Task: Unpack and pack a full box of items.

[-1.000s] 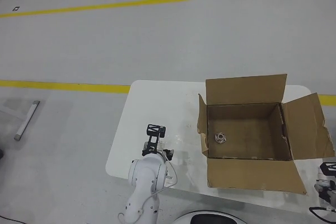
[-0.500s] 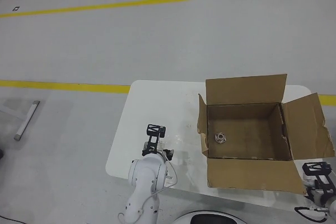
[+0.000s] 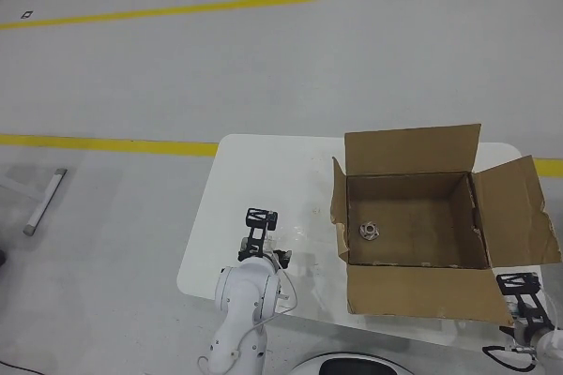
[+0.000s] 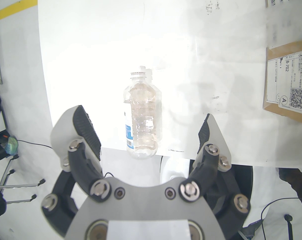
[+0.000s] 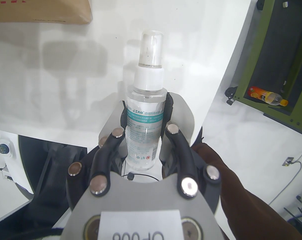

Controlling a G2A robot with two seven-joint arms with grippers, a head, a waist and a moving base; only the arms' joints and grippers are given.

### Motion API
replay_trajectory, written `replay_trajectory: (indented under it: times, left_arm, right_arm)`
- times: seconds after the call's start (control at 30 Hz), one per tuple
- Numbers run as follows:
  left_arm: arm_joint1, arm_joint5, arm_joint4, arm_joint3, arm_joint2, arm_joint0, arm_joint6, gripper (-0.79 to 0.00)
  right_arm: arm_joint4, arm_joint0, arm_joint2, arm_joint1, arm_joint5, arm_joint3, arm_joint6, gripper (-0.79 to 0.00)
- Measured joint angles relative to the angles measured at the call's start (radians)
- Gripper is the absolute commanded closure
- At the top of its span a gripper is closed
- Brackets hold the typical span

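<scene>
An open cardboard box stands on the right half of the white table. A small grey round item lies on the box floor. My left gripper hangs open over a clear, capless plastic bottle. The bottle lies on its side at the table's near edge, its base past the rim. In the top view that gripper is left of the box. My right gripper is shut on a clear spray bottle with a white collar. It sits just off the front flap's right corner.
The box's labelled side flap lies to one side of the left gripper. A box flap lies ahead of the right gripper. Beyond the table's right edge stands a green cart holding an orange drink bottle.
My right gripper has moved left along the table's near edge, toward the front flap's corner, carrying the spray bottle. The left arm has not moved.
</scene>
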Motion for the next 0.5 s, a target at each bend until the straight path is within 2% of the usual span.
replay_trajectory:
  times: [0.1, 0.5]
  left_arm:
    - [0.000, 0.000, 0.000, 0.000, 0.000, 0.000, 0.000, -0.785]
    - [0.000, 0.000, 0.000, 0.000, 0.000, 0.000, 0.000, -0.785]
  right_arm:
    - [-0.005, 0.003, -0.005, 0.000, 0.005, 0.005, 0.000, -0.259]
    - [-0.019, 0.019, -0.007, 0.001, 0.010, 0.024, 0.006, -0.320]
